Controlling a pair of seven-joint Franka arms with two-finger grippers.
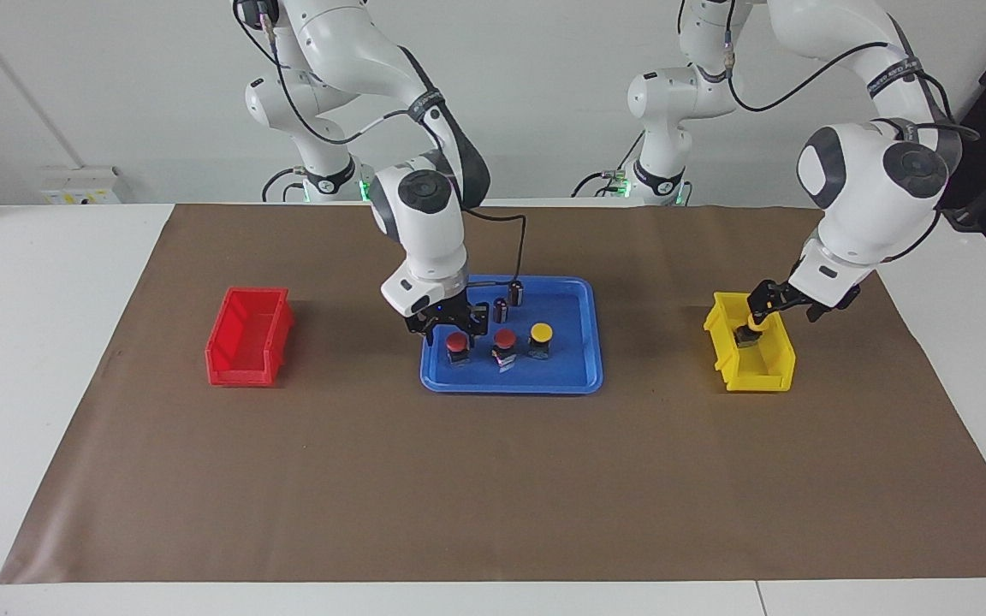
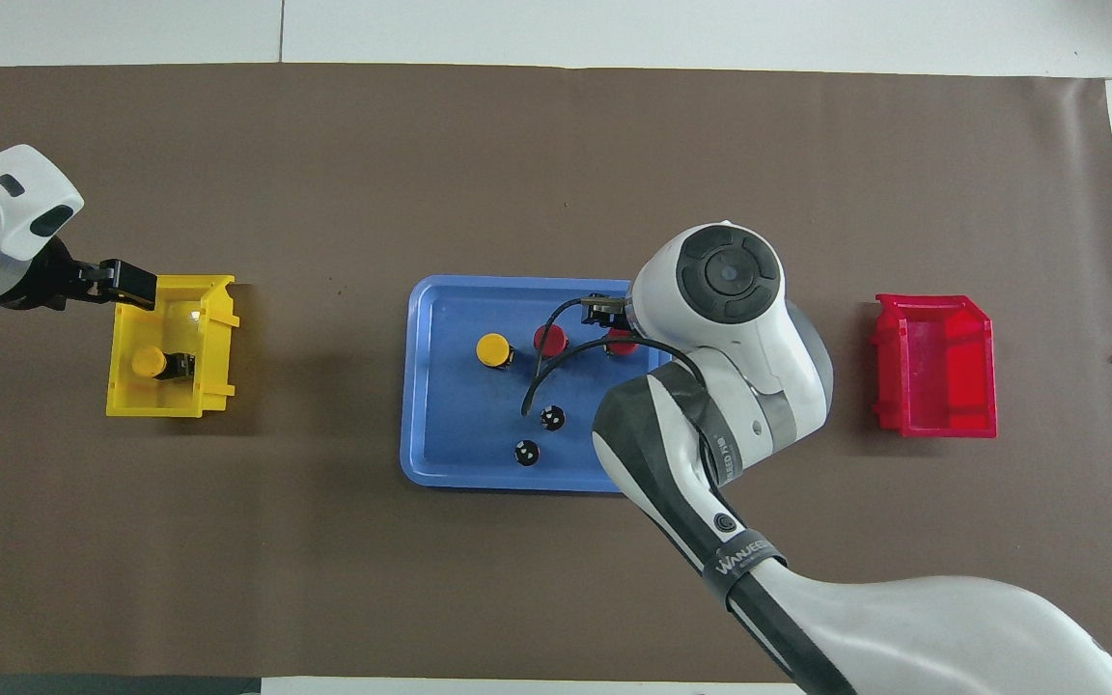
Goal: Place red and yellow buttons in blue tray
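The blue tray (image 1: 563, 364) (image 2: 450, 425) lies mid-table. In it stand two red buttons (image 1: 457, 344) (image 1: 504, 340) and one yellow button (image 1: 541, 333) in a row. From overhead they show as a red one (image 2: 549, 338), a half-hidden red one (image 2: 622, 344) and the yellow one (image 2: 492, 349). My right gripper (image 1: 452, 327) is open just over the red button nearest the right arm's end, fingers either side of it. The second yellow button (image 1: 749, 331) (image 2: 149, 362) lies in the yellow bin (image 1: 758, 376) (image 2: 218, 338). My left gripper (image 1: 760, 310) (image 2: 126, 283) hangs over that bin.
Two dark capless cylinders (image 1: 501, 310) (image 1: 516, 293) stand in the tray, nearer to the robots than the buttons. A red bin (image 1: 240, 372) (image 2: 932, 372) sits empty toward the right arm's end. A brown mat (image 1: 493, 479) covers the table.
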